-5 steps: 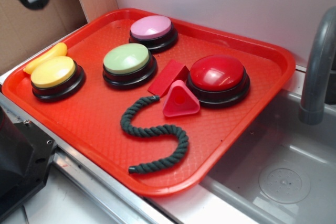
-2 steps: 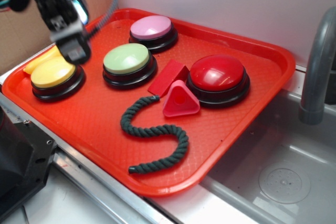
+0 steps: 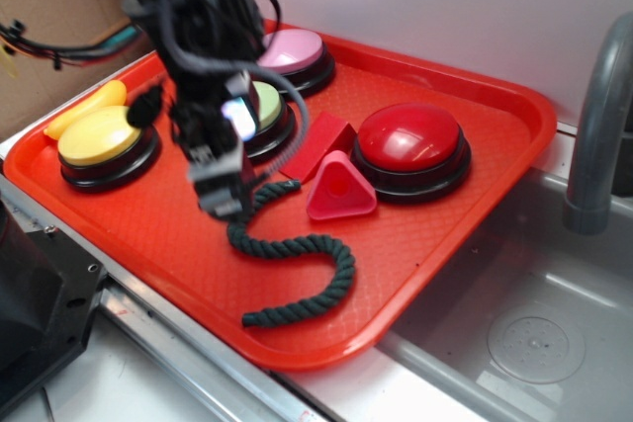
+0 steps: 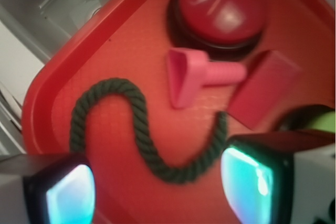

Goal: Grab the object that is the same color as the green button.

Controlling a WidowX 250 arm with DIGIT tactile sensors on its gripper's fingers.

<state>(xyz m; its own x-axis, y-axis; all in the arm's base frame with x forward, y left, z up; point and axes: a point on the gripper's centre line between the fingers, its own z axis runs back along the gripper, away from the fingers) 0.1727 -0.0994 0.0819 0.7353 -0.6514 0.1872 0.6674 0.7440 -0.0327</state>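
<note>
The object, a dark green twisted rope piece (image 3: 297, 279) (image 4: 142, 135), lies in an S-curve on the red tray (image 3: 148, 229). My gripper (image 3: 223, 190) (image 4: 157, 192) hovers over the rope's upper bend, open, with nothing between its fingers. In the wrist view one glowing pad (image 4: 71, 195) shows at lower left and the other (image 4: 247, 184) at lower right, the rope's bend between and beyond them. The green button (image 3: 265, 106) is mostly hidden behind my arm; only a pale green edge (image 4: 320, 121) shows in the wrist view.
On the tray also stand a red button (image 3: 410, 140), a pink button (image 3: 295, 51), a yellow button (image 3: 99, 140), a red block (image 3: 318, 143) and a pink triangular block (image 3: 339, 188). A sink (image 3: 534, 333) with a grey faucet (image 3: 598, 126) lies right of the tray.
My arm has swung from the back left corner, past the yellow button, down to the middle of the tray over the rope. Nothing on the tray has moved.
</note>
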